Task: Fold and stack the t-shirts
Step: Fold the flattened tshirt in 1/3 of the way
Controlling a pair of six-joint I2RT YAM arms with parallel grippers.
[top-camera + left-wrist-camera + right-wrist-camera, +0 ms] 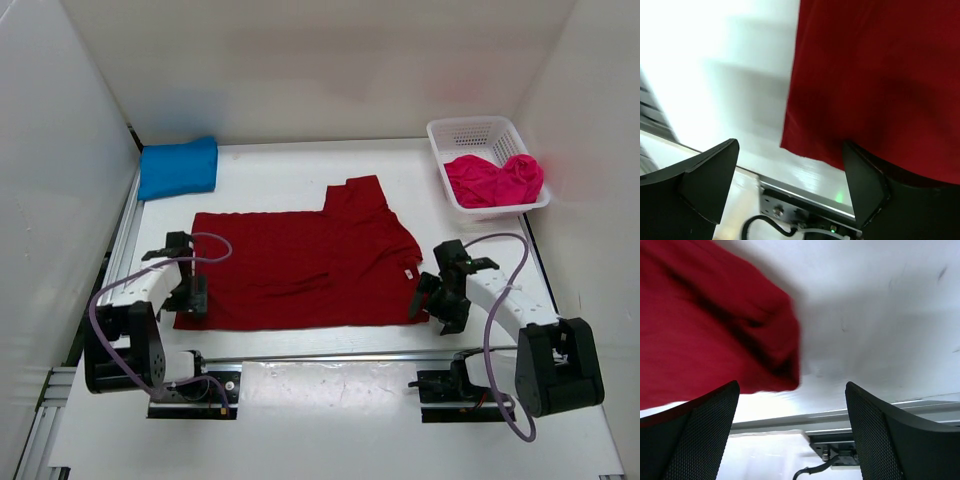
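The dark red t-shirt lies spread flat on the white table, with one sleeve sticking up at its far edge. My left gripper is open just above the shirt's near left corner. My right gripper is open at the shirt's near right corner. Neither holds cloth. The bright blue t-shirt lies folded at the far left. The pink-magenta t-shirt is bunched in the white mesh basket.
The basket stands at the far right corner. White walls close in the table on three sides. A metal rail runs along the near edge, between the arm bases.
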